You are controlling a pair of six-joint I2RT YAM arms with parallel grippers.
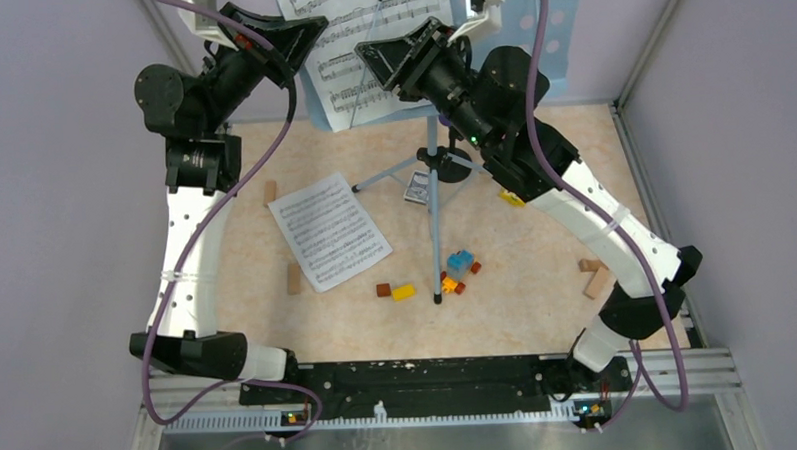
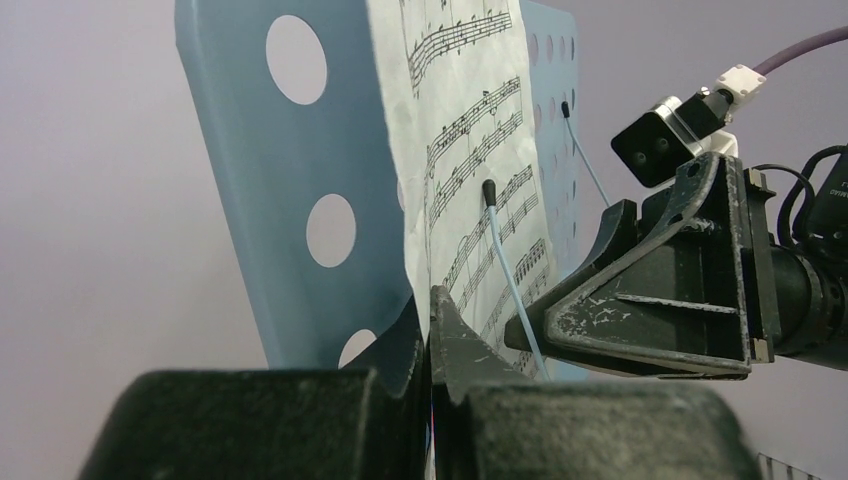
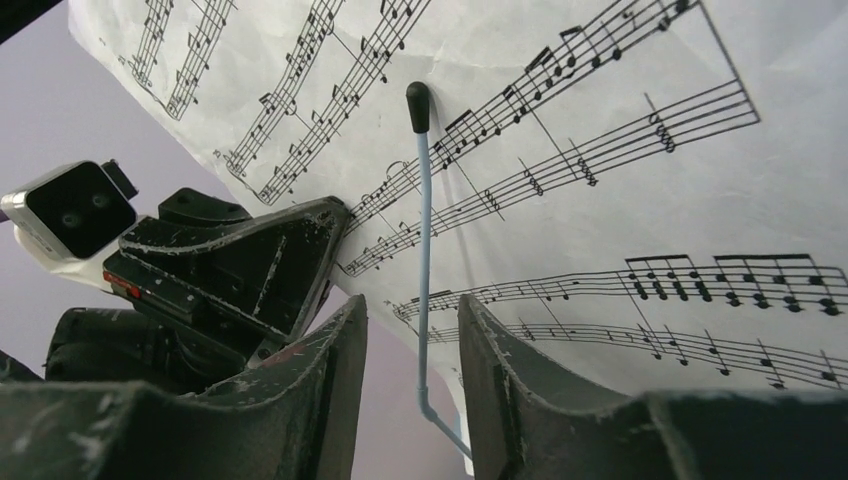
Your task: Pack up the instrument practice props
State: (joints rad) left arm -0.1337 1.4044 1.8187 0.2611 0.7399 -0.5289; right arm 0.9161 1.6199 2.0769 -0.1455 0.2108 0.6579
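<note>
- Desk (image 2: 250,200): pale blue, upright on its tripod, far centre of the table (image 1: 548,320).
- Page (image 3: 600,150): lies against the desk face, pinned by a thin wire (image 3: 424,220) with a black tip.
- Left gripper (image 2: 431,315): jaws closed to a sliver on the page's left edge.
- Right gripper (image 3: 412,320): jaws narrowly apart, straddling the wire. No contact shows.
- Loose page (image 1: 330,230): flat on the table, near and left of the tripod.
- Bricks (image 1: 456,273): scattered by the tripod's near foot. Not for packing.
- Step, as judged: freeing the pinned page.
- Next, as judged: the right gripper closes on the wire and lifts it off the paper. The left gripper then draws the page out gently, lest it tear.
</note>
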